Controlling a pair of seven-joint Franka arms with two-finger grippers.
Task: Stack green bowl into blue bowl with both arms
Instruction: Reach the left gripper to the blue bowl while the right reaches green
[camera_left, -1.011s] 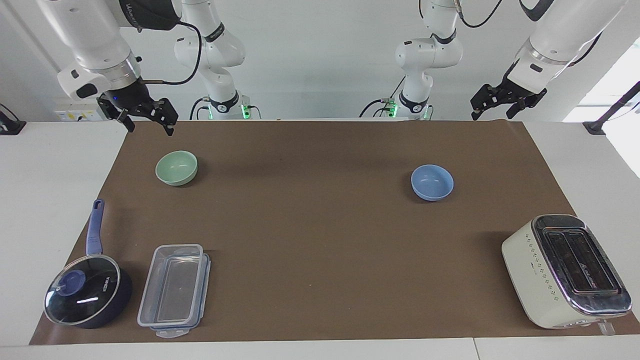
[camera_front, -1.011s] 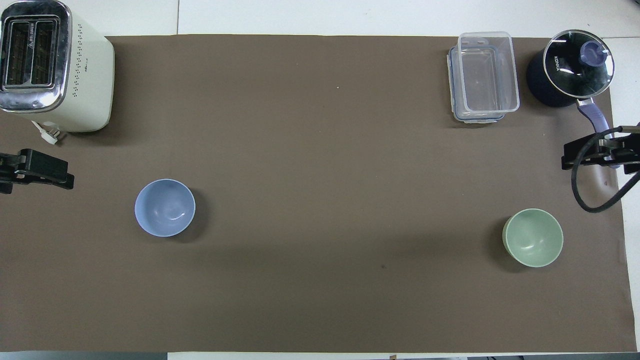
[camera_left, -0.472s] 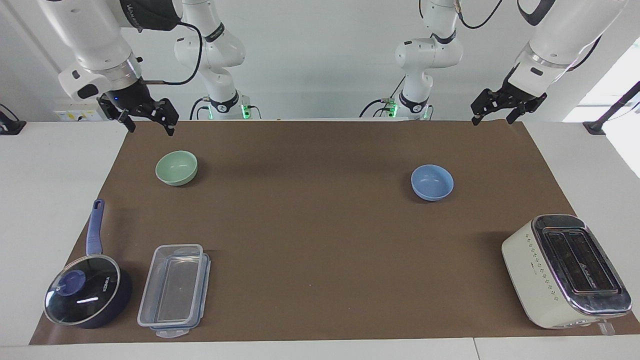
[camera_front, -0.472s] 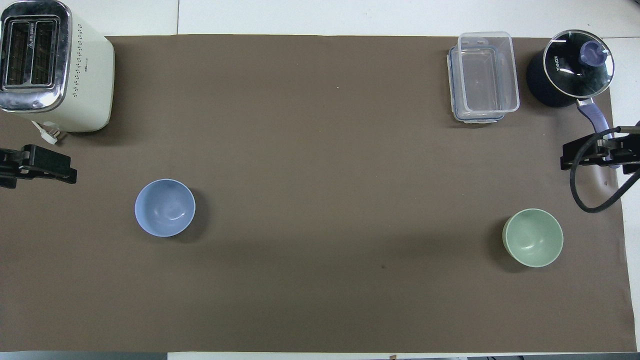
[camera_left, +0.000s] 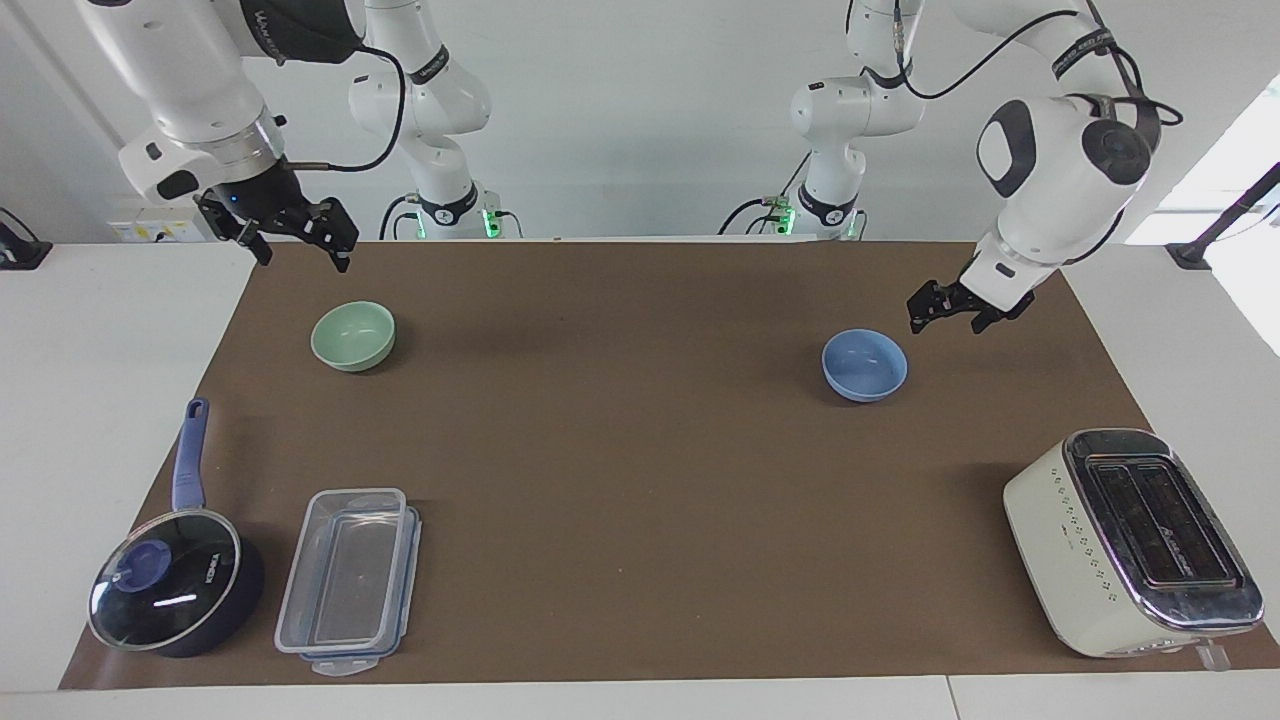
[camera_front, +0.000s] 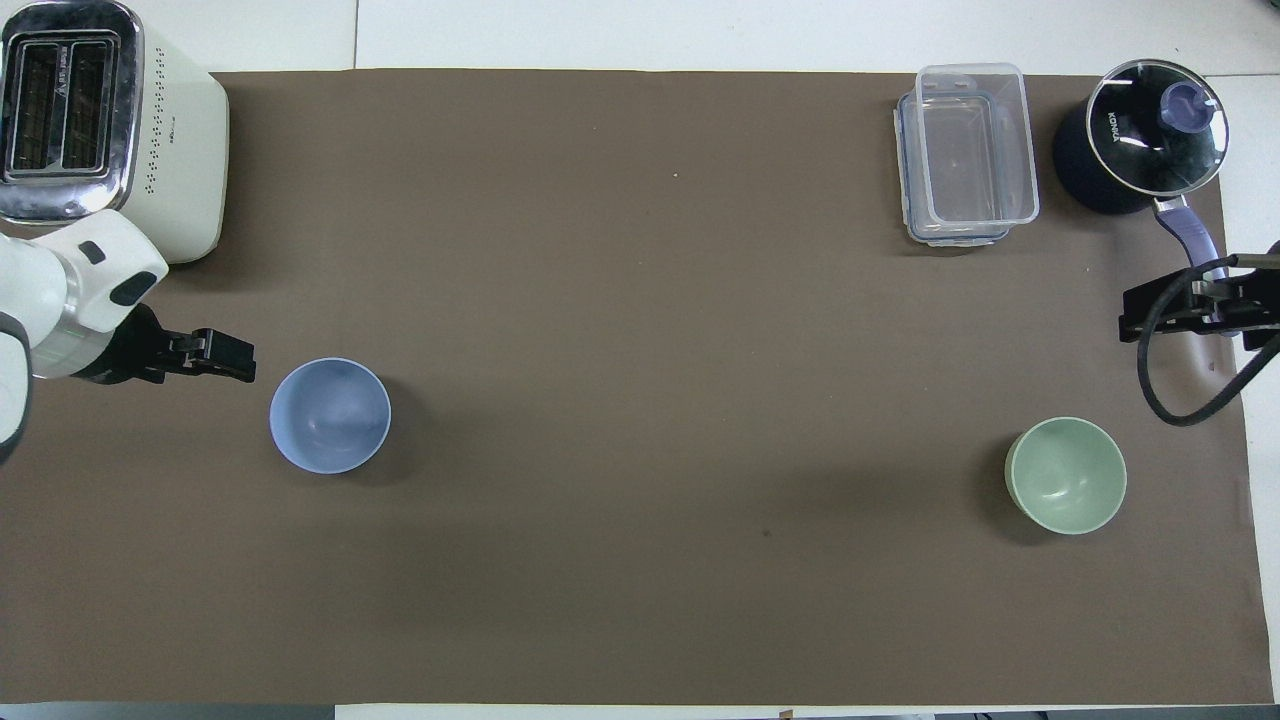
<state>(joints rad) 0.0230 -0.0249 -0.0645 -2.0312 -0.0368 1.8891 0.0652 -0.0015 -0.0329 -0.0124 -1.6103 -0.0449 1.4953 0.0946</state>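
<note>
Bowls are seen well apart on the brown mat (camera_left: 620, 480). The green bowl (camera_left: 353, 336) is set upright toward the right arm's end of the bench, near the edge where the robots stand; the blue bowl (camera_left: 865, 365) is set upright toward the left arm's end, a little farther from the robots. Both are empty and neither is touched by anything.

The left gripper (camera_left: 948, 312) is held in the air just beside the blue bowl, over the mat on the side toward the left arm's end of the bench. Its fingers are seen spread apart, and nothing is held between them. In the overhead view the same gripper (camera_front: 215, 356) is shown pointing at the blue bowl (camera_front: 330, 415), with a gap left between its tip and the rim.

The right gripper (camera_left: 297, 238) is held above the mat's edge at the right arm's end of the bench, apart from the green bowl (camera_front: 1066, 475). Its fingers are spread and nothing is gripped.

A toaster (camera_left: 1130, 540) is placed at the corner away from the robots at the left arm's end. A lidded saucepan (camera_left: 175, 578) and a clear plastic container (camera_left: 348, 580) are placed side by side at the corresponding corner at the right arm's end.
</note>
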